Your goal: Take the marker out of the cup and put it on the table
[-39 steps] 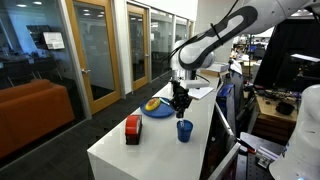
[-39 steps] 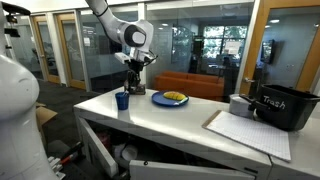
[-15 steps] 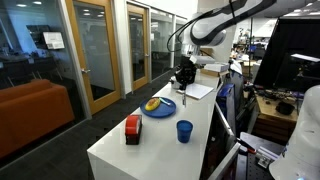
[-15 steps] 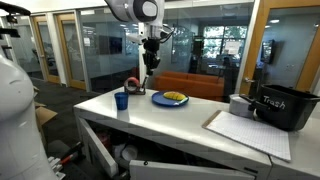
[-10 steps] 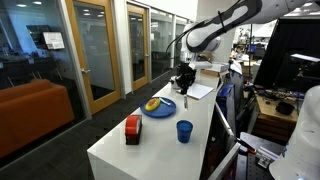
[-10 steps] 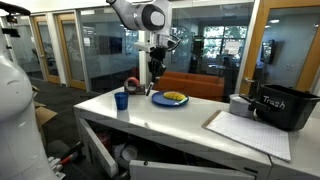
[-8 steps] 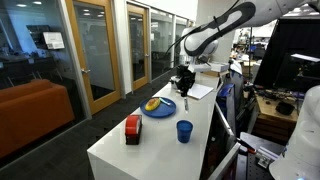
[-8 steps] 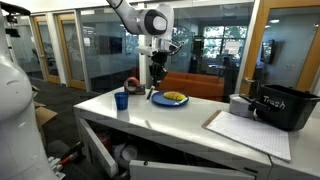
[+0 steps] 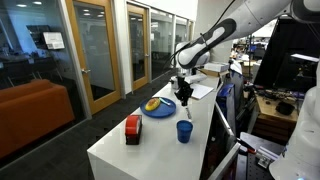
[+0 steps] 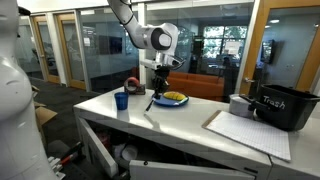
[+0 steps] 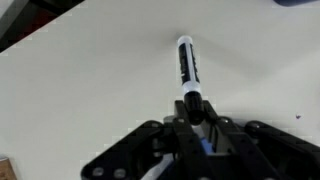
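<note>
Exterior view, progress: I judge the removal step done. The marker (image 9: 185,106) is out of the cup (image 9: 184,131) and hangs from the tool (image 9: 184,97) above the surface (image 9: 150,148). Placement is not yet done.
Exterior view, layout: the cup stands upright near the surface edge, apart from the marker. The plate (image 9: 157,109) lies just beyond.
Exterior view, tool: clamped on the marker's upper end, with the stick pointing downward.

Exterior view, progress: the marker (image 10: 152,101) slants down from the tool (image 10: 159,87), low over the surface (image 10: 190,125). It sits between the cup (image 10: 121,100) and the plate (image 10: 172,98). I cannot tell whether its lower tip touches the surface.
Exterior view, tool: closed on the marker. I see no contact with the cup or plate.

Wrist view, marker: the marker (image 11: 187,66) juts away from the tool (image 11: 196,112) over the bare white surface (image 11: 80,80). The cup's edge is in this view, at the top right.
Wrist view, tool: the jaws are pinched together on one end of the marker, with most of its length free.

Remaining work, my judgement: lower until the marker rests along the surface, then release it and lift clear. The spot beneath looks free of other items.
</note>
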{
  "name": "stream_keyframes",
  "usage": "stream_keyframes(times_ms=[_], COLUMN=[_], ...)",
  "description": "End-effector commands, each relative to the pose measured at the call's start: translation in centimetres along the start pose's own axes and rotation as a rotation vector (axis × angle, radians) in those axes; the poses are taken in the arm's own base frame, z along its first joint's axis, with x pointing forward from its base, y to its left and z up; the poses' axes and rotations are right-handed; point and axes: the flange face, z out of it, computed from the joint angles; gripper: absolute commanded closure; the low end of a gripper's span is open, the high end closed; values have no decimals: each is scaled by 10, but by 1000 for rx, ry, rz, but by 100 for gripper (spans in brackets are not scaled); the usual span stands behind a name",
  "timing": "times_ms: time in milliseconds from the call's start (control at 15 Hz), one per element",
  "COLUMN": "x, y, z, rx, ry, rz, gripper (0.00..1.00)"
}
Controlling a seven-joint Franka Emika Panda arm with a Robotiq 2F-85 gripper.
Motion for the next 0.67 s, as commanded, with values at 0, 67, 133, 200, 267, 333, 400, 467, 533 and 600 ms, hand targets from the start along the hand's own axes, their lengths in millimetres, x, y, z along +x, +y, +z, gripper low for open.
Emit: stream_keyframes(times_ms=[0,67,133,200,267,333,400,467,533,600], x=[13,14,15,16,16,17,18,18,16,14], y=[1,0,0,-1,-1,-1,-1,-1,-2,-3], z=[9,12,13,14,14,14,13,13,10,6], rx=[-24,-28,-29,-31,-35,-38,-41,-46,-48,-51], ry=[-24,-24,-23,-26,-21,-19,-15,-7,1,13], rz=[-18,-17,-19,-20,-20,-21,-22,-24,-27,-36], gripper=[91,56,55,49,44,36,30,21,15,7])
